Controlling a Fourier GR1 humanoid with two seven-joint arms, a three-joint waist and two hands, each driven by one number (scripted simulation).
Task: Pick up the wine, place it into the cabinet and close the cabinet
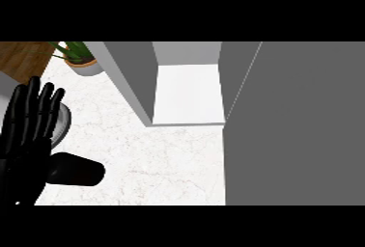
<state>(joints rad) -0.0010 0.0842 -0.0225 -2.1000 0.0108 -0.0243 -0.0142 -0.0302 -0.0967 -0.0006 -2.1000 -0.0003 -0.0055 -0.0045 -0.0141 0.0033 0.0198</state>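
Head view: the left hand (28,125) rests open at the left edge, fingers straight and pointing up, holding nothing. The right hand does not show. The cabinet (135,77) stands open on the counter (164,159); its door (299,125) swings out at the right and its white shelf (189,94) looks bare. The dark wine bottle can be made out at the lower left, beside the hand. A plant (80,57) sits at the back left. By my reading, the wine has not been stowed and the door has yet to be closed.
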